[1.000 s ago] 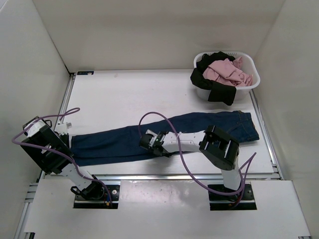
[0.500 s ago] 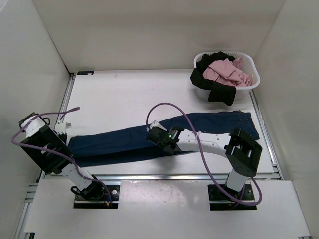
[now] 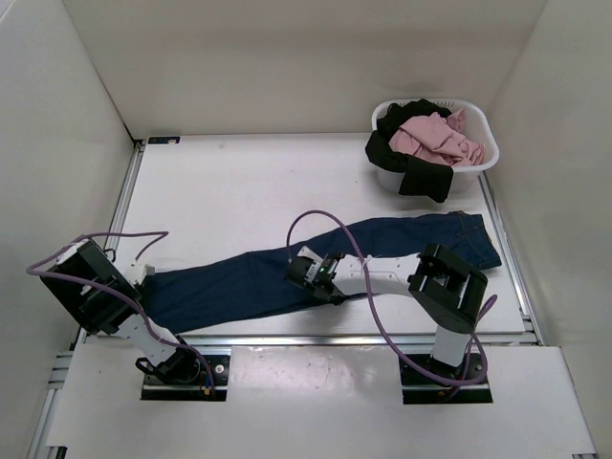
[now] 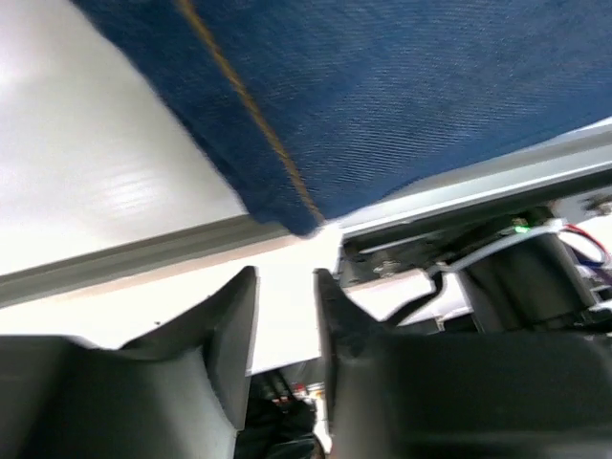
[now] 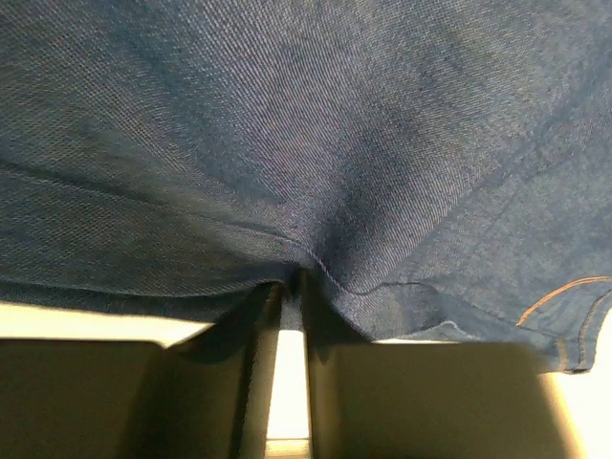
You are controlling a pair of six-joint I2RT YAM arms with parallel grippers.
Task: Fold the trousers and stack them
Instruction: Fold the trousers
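Note:
The trousers [image 3: 229, 285] are dark navy jeans lying stretched out across the near part of the table, leg ends at the left and waist at the right. My right gripper [image 3: 308, 271] sits on their middle, by the near edge. In the right wrist view it [image 5: 292, 279] is shut on a pinched fold of the denim [image 5: 287, 124]. My left gripper [image 3: 145, 275] is at the leg ends. In the left wrist view it [image 4: 285, 277] is open and empty, just below a hem corner with tan stitching [image 4: 402, 86].
A white laundry basket [image 3: 478, 167] stands at the back right with pink clothing [image 3: 435, 137] in it and a black garment [image 3: 406, 163] hanging over its rim. A metal rail [image 3: 316, 339] runs along the table's near edge, close to the trousers.
My left arm has moved toward the near edge at the leg ends. The leg ends have shifted right. My right gripper has stayed on the middle of the trousers with small shifts.

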